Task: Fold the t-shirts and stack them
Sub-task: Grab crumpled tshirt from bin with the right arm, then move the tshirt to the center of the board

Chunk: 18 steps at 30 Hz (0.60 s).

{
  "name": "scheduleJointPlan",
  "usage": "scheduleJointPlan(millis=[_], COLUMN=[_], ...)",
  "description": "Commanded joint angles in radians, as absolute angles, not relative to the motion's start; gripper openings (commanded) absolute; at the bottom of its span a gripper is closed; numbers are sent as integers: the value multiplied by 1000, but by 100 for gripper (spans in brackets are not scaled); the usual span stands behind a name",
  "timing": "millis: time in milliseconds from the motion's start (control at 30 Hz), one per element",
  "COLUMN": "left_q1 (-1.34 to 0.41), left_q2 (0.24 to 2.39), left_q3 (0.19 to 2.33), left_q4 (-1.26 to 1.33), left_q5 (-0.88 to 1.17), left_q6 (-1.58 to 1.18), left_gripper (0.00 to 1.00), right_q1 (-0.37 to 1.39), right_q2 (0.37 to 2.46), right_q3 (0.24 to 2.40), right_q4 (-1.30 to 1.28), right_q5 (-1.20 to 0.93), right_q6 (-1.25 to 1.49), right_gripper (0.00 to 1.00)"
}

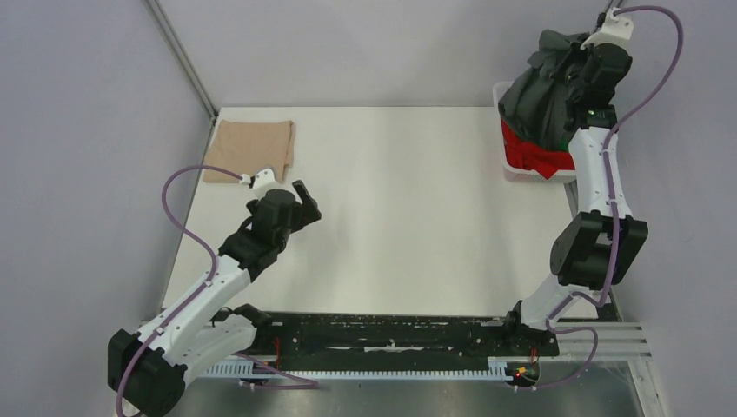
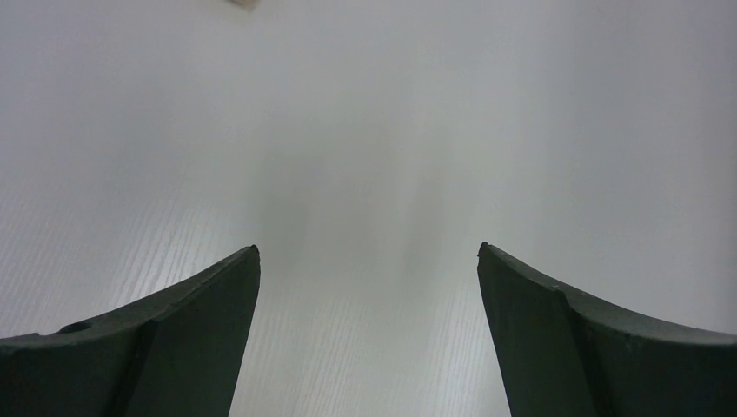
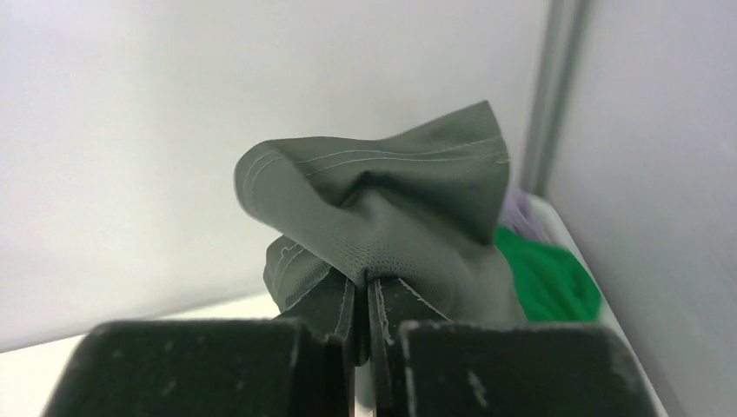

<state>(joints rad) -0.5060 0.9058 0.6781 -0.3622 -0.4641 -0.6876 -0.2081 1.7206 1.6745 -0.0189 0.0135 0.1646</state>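
- The right gripper [image 3: 369, 304] is pressed together on a bunched fold of the dark grey t-shirt [image 3: 382, 217]. It holds the shirt high above the white basket [image 1: 518, 176] at the desk's [image 1: 391, 217] 2 o'clock corner.
- The pinch takes only a small wad near a stitched hem, so a fast swing could let the cloth slip free and drop back.
- The shirt's lower part hangs down onto the red t-shirt [image 1: 532, 156], with the green t-shirt [image 3: 552, 278] beside it. A snagged layer could come out too, or tip the basket.
- The left gripper [image 1: 304, 201] is spread wide and empty over bare desk at 9 o'clock, near the folded beige-tan t-shirt [image 1: 252, 148] at 10 o'clock. Laying the grey shirt down carelessly could ruffle that fold.
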Motion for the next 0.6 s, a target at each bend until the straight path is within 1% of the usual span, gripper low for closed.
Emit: scheduleJointPlan(millis=[0, 200, 267, 333, 467, 567], left_q1=[-504, -504, -503, -503, -505, -503], left_q2=[906, 905, 902, 900, 897, 890], left_q3=[704, 704, 704, 701, 700, 700], left_q4=[-312, -308, -307, -305, -307, -307], left_q5=[-449, -434, -431, -426, -421, -420], left_q6=[-675, -679, -680, -681, -684, -685], left_gripper=[100, 100, 100, 100, 100, 100], right_q1=[-206, -171, -154, -138, -107, -80], right_q2=[1660, 1610, 1603, 1601, 1612, 1627], right_q3=[1761, 1748, 1749, 1777, 1865, 1922], right_q4=[234, 449, 565, 643, 680, 698], right_q5=[-288, -513, -548, -540, -480, -504], right_q6=[229, 380, 436, 479, 498, 566], right_gripper=[0, 0, 0, 0, 0, 0])
